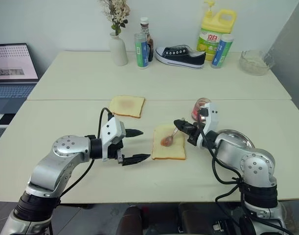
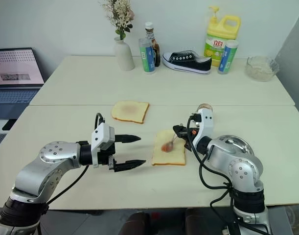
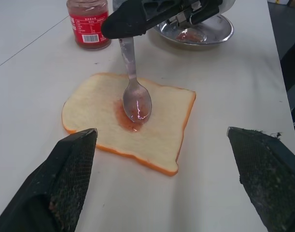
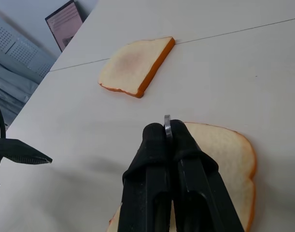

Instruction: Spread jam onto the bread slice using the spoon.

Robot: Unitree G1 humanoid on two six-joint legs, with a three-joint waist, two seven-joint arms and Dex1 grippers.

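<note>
The bread slice (image 1: 170, 147) lies flat on the table in front of me. On it rests the bowl of the spoon (image 3: 137, 104), sitting in a small red smear of jam (image 3: 124, 116) near the slice's middle. My right gripper (image 1: 179, 124) is shut on the spoon's thin handle (image 4: 167, 122) and reaches over the slice from its right side. My left gripper (image 1: 145, 144) stands open just left of the slice, its fingers (image 3: 65, 183) wide apart and holding nothing.
A second bread slice (image 1: 126, 105) lies further back on the left. The red jam jar (image 1: 200, 108) and a round steel dish (image 1: 236, 139) sit right of the slice. A vase, bottles, a shoe and a glass bowl line the far table edge.
</note>
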